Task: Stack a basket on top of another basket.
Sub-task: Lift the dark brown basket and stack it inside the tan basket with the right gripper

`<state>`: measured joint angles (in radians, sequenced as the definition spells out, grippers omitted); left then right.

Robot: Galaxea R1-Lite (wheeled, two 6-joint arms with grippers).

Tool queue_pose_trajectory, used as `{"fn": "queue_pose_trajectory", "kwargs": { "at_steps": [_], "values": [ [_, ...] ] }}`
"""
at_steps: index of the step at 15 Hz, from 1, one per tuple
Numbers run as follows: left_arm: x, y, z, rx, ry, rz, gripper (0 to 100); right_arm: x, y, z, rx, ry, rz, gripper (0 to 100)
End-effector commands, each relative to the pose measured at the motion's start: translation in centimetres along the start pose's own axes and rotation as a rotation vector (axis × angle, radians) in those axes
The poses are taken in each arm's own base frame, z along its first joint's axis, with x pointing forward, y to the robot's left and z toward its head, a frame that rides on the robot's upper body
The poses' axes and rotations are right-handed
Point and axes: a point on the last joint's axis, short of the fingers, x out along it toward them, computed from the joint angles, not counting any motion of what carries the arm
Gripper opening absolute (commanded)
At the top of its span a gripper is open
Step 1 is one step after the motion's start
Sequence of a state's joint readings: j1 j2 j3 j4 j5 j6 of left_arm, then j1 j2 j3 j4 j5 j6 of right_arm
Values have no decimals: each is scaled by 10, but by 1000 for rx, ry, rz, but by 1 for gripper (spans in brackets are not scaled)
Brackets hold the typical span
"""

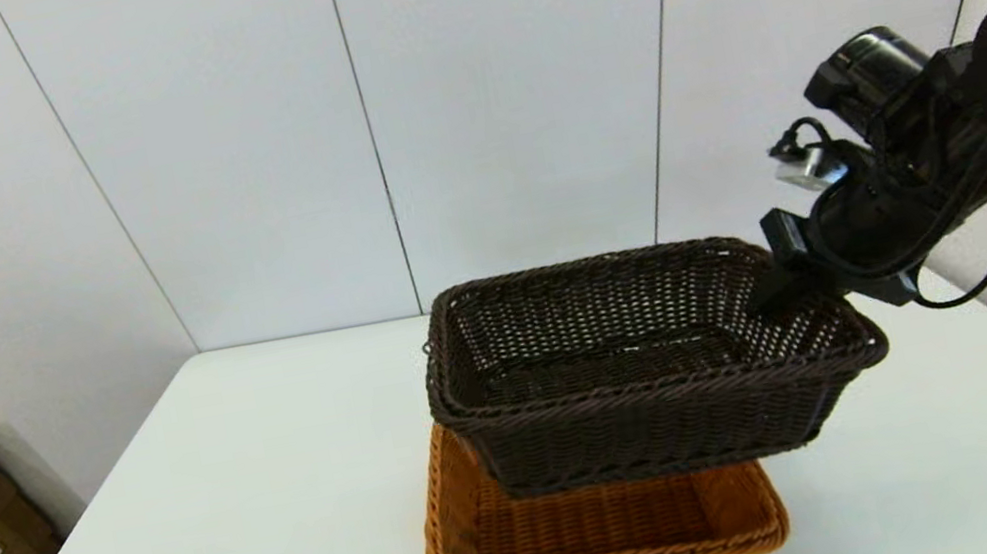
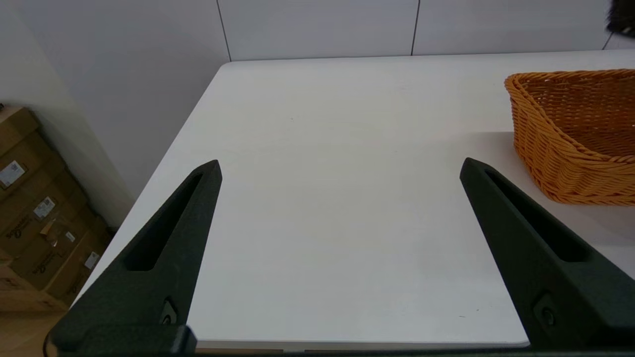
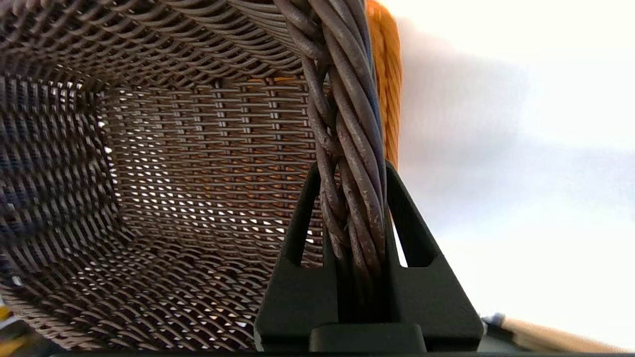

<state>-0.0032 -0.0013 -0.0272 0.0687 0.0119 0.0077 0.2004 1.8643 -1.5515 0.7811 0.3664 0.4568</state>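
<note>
The dark basket (image 1: 641, 363) is held above the orange basket (image 1: 599, 527), shifted toward the wall and the right, with its braided rim pinched at the right end by the right claw (image 1: 775, 288), clamped inside and outside the wall. Whether the two baskets touch cannot be told. The orange basket is seated on the white surface (image 1: 243, 524); the left claw (image 2: 340, 168) is held spread wide at the table's near edge, well away from the baskets.
</note>
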Motion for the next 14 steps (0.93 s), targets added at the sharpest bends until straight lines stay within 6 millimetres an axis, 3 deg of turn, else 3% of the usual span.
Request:
{"fn": "queue_pose_trajectory", "kwargs": {
  "at_steps": [1, 14],
  "values": [
    [0, 0, 0, 0, 0, 0, 100, 27, 6, -9, -35, -58, -26, 0],
    [0, 0, 0, 0, 0, 0, 100, 58, 7, -31, -26, -79, 7, 0]
  ]
}}
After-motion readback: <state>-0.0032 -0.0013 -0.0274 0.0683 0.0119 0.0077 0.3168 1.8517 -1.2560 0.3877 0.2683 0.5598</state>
